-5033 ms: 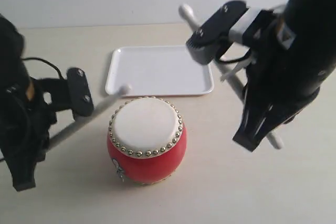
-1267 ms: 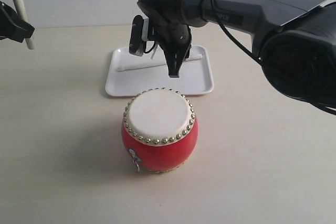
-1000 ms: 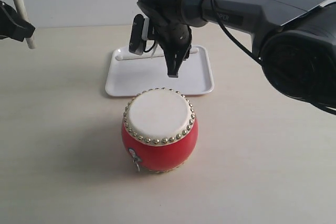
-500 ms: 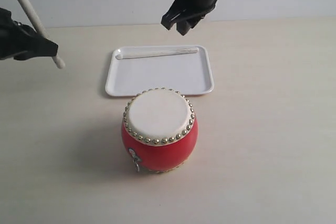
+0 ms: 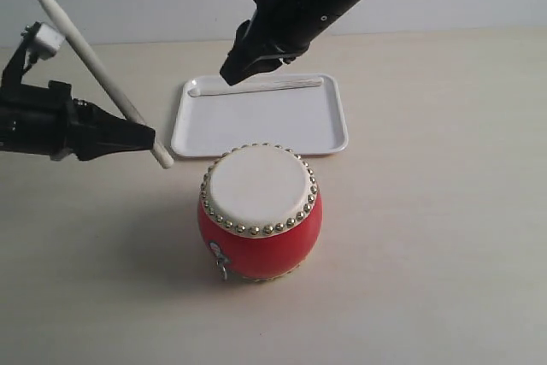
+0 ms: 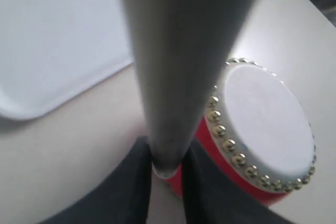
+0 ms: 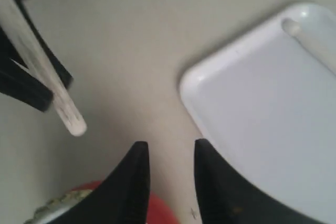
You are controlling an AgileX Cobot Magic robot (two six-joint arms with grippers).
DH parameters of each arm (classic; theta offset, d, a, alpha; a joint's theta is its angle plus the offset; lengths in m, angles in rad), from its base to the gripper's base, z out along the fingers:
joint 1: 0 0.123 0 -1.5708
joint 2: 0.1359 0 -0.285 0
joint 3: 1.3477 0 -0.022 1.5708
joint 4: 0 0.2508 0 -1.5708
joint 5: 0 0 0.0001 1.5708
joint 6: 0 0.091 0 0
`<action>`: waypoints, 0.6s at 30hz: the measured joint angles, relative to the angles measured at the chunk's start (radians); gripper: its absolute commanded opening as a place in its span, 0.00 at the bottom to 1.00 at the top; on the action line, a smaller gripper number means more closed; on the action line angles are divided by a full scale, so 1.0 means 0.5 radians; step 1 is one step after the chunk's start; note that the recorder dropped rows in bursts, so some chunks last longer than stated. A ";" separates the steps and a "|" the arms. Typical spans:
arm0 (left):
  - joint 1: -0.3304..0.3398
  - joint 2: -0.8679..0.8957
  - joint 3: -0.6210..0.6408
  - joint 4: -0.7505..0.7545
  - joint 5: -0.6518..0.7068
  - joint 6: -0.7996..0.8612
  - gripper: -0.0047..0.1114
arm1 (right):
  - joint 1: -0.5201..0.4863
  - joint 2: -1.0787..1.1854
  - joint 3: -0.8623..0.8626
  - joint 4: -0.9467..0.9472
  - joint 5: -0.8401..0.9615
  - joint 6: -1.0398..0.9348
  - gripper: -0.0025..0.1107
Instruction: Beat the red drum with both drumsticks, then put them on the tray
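The red drum (image 5: 261, 224) stands upright on the table, in front of the white tray (image 5: 273, 126). One drumstick (image 5: 256, 85) lies flat along the tray's far rim. My left gripper (image 5: 141, 138) is shut on the other drumstick (image 5: 94, 61), which slants up and to the left, its lower end just left of the drum. In the left wrist view that drumstick (image 6: 178, 51) fills the middle between the fingers of the left gripper (image 6: 167, 146), with the drum (image 6: 262, 124) beside it. My right gripper (image 5: 235, 70) hangs open and empty above the tray's far left corner; between its fingers (image 7: 170, 145) table and a bit of the drum show.
The right wrist view shows the tray's corner (image 7: 252, 103), the left arm's held stick (image 7: 47, 87) and a sliver of the drum (image 7: 157, 214). Bare table lies to the right of the drum and tray. A pale wall stands behind the table.
The right gripper let its drumstick go on the tray, rose, and now hangs over the tray's far left. The left arm has swung right and down with its stick, closer to the drum.
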 measured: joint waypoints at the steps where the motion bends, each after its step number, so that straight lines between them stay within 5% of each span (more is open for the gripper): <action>1: 0.000 0.026 0.000 0.000 0.047 0.070 0.04 | 0.000 -0.001 0.000 0.068 0.025 -0.083 0.29; 5: 0.000 0.117 0.000 0.008 0.182 0.275 0.04 | 0.000 -0.009 0.000 0.411 0.138 -0.519 0.32; 11: 0.000 0.146 0.000 -0.002 0.200 0.428 0.04 | 0.034 -0.009 0.000 0.587 0.233 -0.891 0.55; 18: 0.000 0.146 0.000 -0.031 0.216 0.562 0.04 | 0.230 0.049 0.000 0.584 0.166 -1.052 0.57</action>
